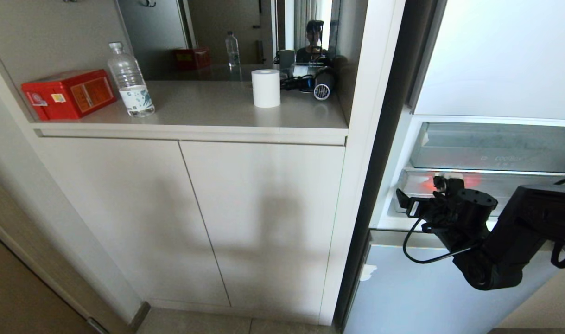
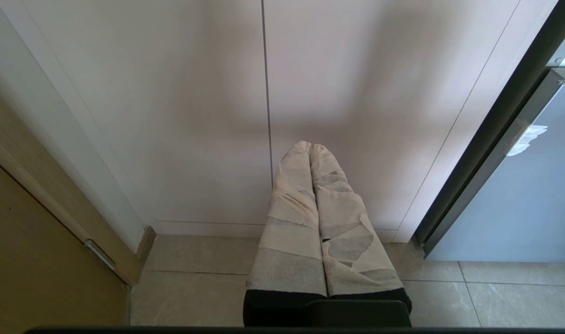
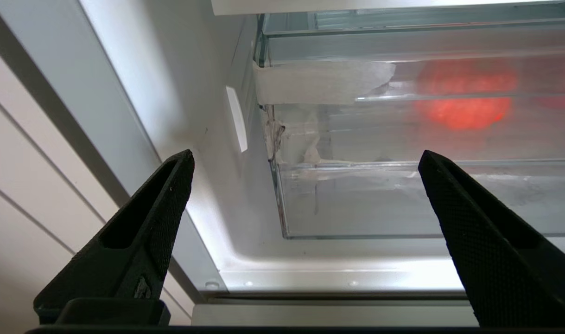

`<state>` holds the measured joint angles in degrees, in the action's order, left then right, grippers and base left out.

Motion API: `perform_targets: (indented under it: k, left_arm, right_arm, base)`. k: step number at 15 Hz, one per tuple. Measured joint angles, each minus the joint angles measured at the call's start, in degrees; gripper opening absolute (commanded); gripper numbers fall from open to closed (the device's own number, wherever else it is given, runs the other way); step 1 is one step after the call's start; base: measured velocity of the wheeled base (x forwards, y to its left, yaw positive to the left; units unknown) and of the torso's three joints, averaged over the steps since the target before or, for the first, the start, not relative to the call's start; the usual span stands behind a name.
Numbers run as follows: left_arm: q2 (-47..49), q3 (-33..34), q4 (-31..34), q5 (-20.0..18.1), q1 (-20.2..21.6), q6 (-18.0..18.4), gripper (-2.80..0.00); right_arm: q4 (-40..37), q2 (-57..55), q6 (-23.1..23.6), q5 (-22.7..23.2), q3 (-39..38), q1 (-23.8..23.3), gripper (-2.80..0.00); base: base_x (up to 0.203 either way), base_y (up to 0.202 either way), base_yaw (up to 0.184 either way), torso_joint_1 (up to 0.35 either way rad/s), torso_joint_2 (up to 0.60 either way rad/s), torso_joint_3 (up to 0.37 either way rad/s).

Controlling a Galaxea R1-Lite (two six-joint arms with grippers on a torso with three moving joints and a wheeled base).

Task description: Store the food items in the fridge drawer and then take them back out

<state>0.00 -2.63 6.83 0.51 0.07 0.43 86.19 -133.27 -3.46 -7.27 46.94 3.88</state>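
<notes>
While the right gripper [image 3: 305, 195] gapes empty, one orange-red fruit [image 3: 463, 99] glows inside the fridge drawer [image 3: 403, 204].

Orange-red fruit [image 3: 463, 99] inside clear fridge drawer [image 3: 403, 199]

Bright daylight, soft shadow on cabinet doors [image 1: 194, 218], fruit [image 3: 463, 99] blurred behind frosted plastic

A home-like room: open fridge [image 1: 495, 148] beside built-in cabinets [image 1: 194, 218], hair dryer [image 1: 323, 86] on the counter [image 1: 208, 111].
</notes>
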Motion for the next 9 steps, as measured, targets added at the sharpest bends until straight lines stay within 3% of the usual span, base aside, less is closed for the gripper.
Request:
perform_targets:
  k: [9]
  left_arm:
    - [0.0, 0.0, 0.0, 0.0, 0.0, 0.0, -2.8]
  right_arm:
    - [-1.7, -2.8, -0.3, -0.1, 5.2, -0.7, 0.0]
  base:
    - [0.0, 0.0, 0.0, 0.0, 0.0, 0.0]
